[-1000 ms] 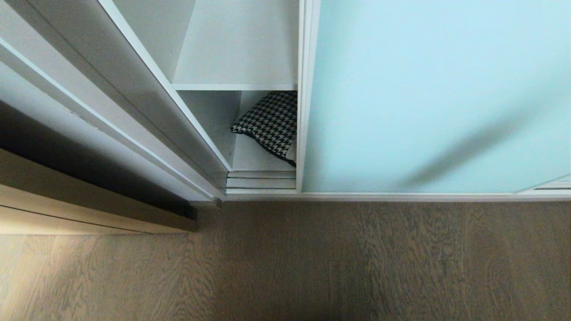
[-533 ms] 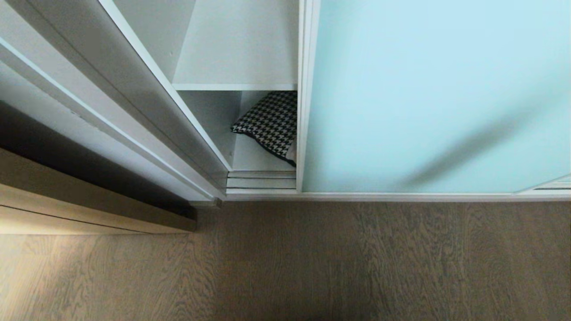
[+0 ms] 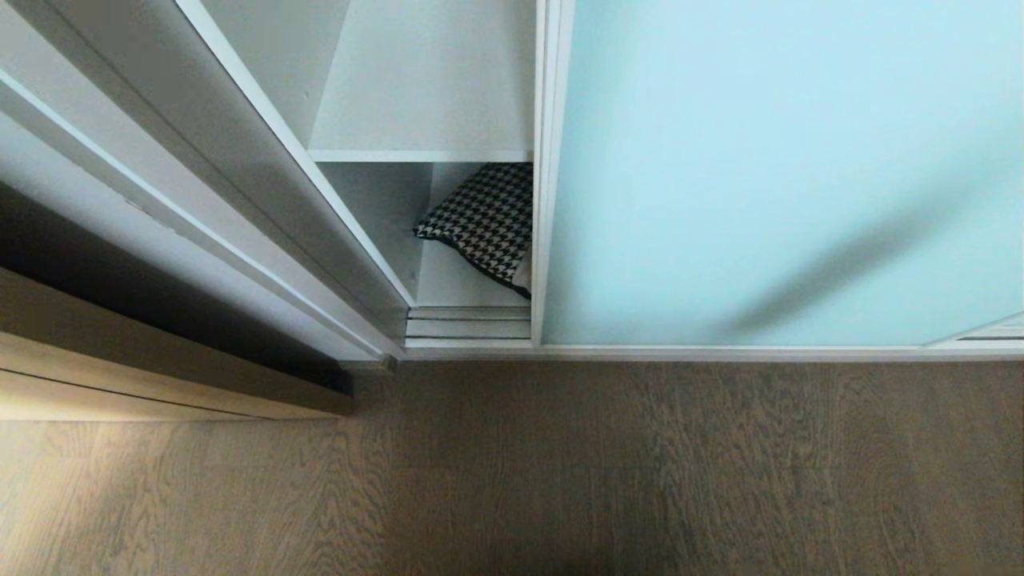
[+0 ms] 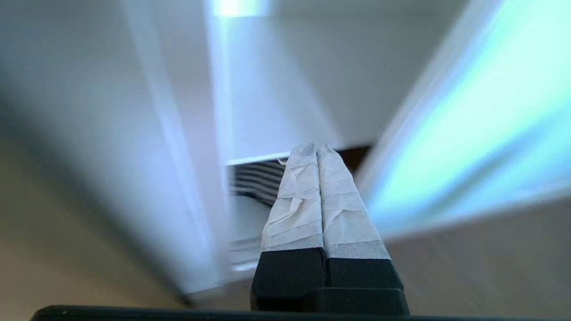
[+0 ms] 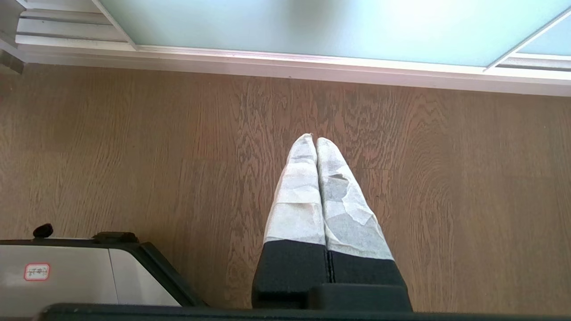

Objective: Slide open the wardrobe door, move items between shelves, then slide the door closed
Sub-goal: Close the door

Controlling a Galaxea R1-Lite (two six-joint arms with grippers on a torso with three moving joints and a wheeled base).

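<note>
Nothing has shifted in the head view since the earlier pictures. Half the cushion (image 3: pixel 484 222) shows on the lower shelf (image 3: pixel 460 284); its right part is hidden behind the sliding door (image 3: pixel 768 176), which leaves only a narrow gap at the wardrobe's left end. An upper shelf (image 3: pixel 424 96) sits bare. Left pincer (image 4: pixel 316 149), fingertips pressed together, points toward that gap amid heavy blur. Right pincer (image 5: pixel 315 139), also pressed together, hangs over the floor (image 5: pixel 134 156).

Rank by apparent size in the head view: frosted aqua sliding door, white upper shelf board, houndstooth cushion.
1. Frosted aqua sliding door
2. White upper shelf board
3. Houndstooth cushion, partly hidden behind the door frame
</note>
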